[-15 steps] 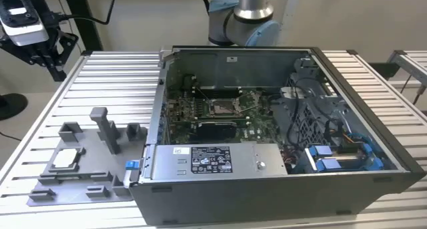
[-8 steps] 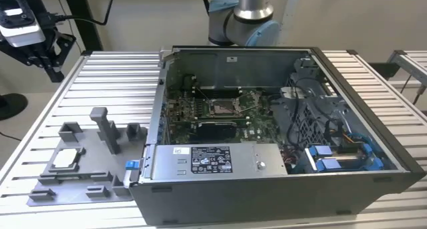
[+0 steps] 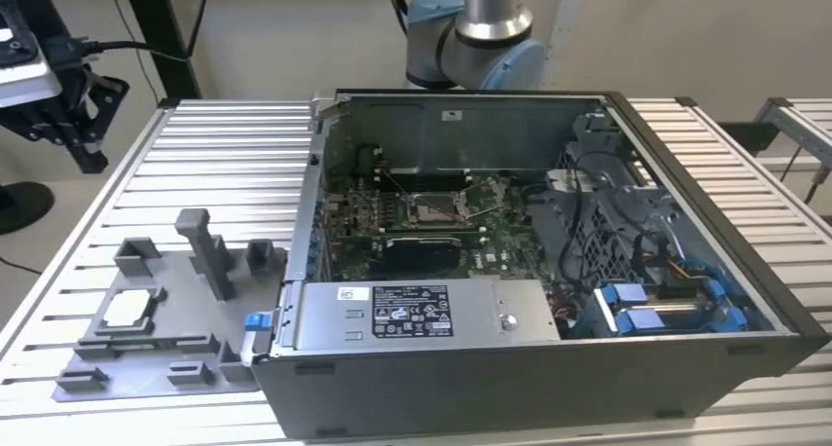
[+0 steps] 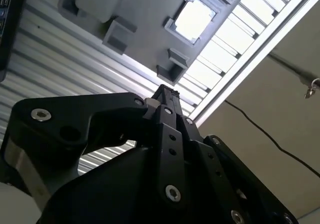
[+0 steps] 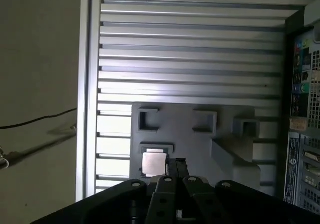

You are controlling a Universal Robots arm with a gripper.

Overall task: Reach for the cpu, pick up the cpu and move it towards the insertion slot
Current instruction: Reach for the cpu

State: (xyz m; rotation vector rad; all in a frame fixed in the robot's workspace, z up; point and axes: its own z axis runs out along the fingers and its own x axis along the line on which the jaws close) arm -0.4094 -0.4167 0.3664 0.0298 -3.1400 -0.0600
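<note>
A ribbed aluminium table (image 3: 221, 164) holds an open computer case (image 3: 520, 388). The black claw (image 5: 176, 161), its body cut off at the edge, hangs empty with its fingers pressed together. It is apart from the silvery square cpu (image 5: 154, 164), which lies in a grey plastic fixture (image 5: 185, 144). The shiny-framed insertion slot (image 3: 434, 209) sits far off, inside the case.

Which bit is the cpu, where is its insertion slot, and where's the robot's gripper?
cpu (image 3: 128, 310): exterior view, centre of its silvery top.
insertion slot (image 3: 434, 209): exterior view, its dark centre.
gripper (image 5: 177, 162): first wrist view, between its fingertips.
</note>
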